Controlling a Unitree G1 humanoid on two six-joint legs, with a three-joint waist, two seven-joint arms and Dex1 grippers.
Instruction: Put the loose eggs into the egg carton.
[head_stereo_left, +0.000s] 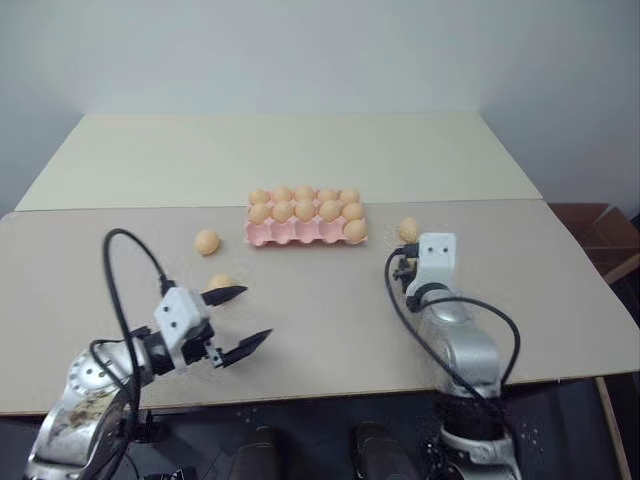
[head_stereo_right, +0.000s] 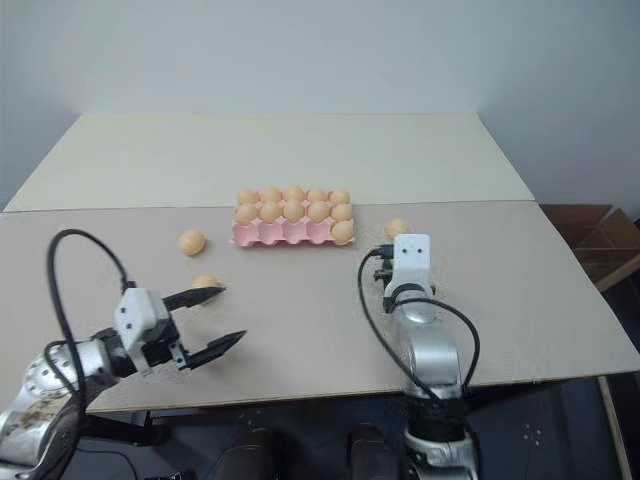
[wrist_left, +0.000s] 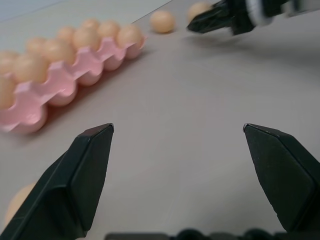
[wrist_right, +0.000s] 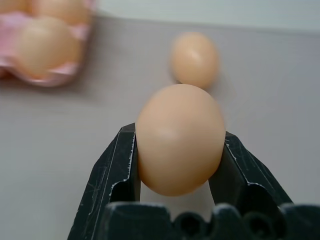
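The egg carton (head_stereo_left: 306, 232) is sitting at the middle of the table (head_stereo_left: 330, 320), just by the seam with the paler table behind, and its two far rows are looking full of eggs, while the near row is carrying only one egg at its right end, so four near cups are standing empty. By my reading the job is well along but not done. Four loose eggs are waiting outside the carton. One egg (wrist_right: 180, 137) is sitting between the two black fingers of the right gripper (wrist_right: 177, 150), which are pressing its sides, so this one seems ready to go to an empty cup. Another egg (wrist_right: 194, 59) is lying on the table just beyond it, to the right of the carton. On the left, one egg (head_stereo_left: 207, 241) is resting beside the carton's left end, well apart from both grippers, and one more egg (head_stereo_left: 220, 283) is lying just past the upper fingertip of the left gripper (head_stereo_left: 243, 320), whose fingers are spreading wide and holding nothing.
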